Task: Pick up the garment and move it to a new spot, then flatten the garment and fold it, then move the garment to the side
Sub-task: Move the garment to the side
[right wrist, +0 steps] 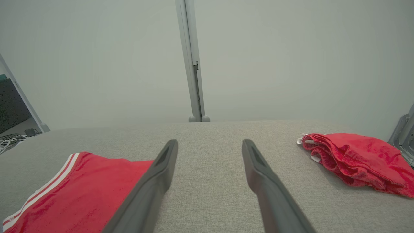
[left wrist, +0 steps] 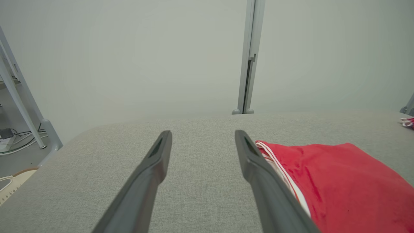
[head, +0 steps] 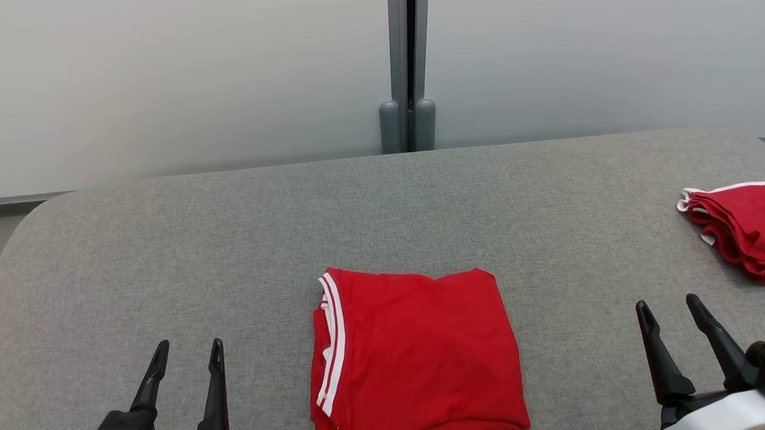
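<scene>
A red garment (head: 416, 354) with white-striped trim lies folded into a neat rectangle at the front middle of the grey padded table (head: 382, 215). My left gripper (head: 188, 352) is open at the lower left, a short way left of the garment, and holds nothing. At the lower right my right gripper (head: 669, 307) is also open and empty, well clear of the cloth. The left wrist view has the garment (left wrist: 339, 181) just right of my open fingers (left wrist: 152, 168). In the right wrist view the garment (right wrist: 77, 191) lies left of that gripper (right wrist: 209, 144).
A stack of folded red garments (head: 742, 228) with white trim sits at the table's right edge, also in the right wrist view as a red pile (right wrist: 355, 161). A pale partition with a grey post (head: 406, 68) stands behind the table. Cables lie on the floor (left wrist: 16, 142) off the left end.
</scene>
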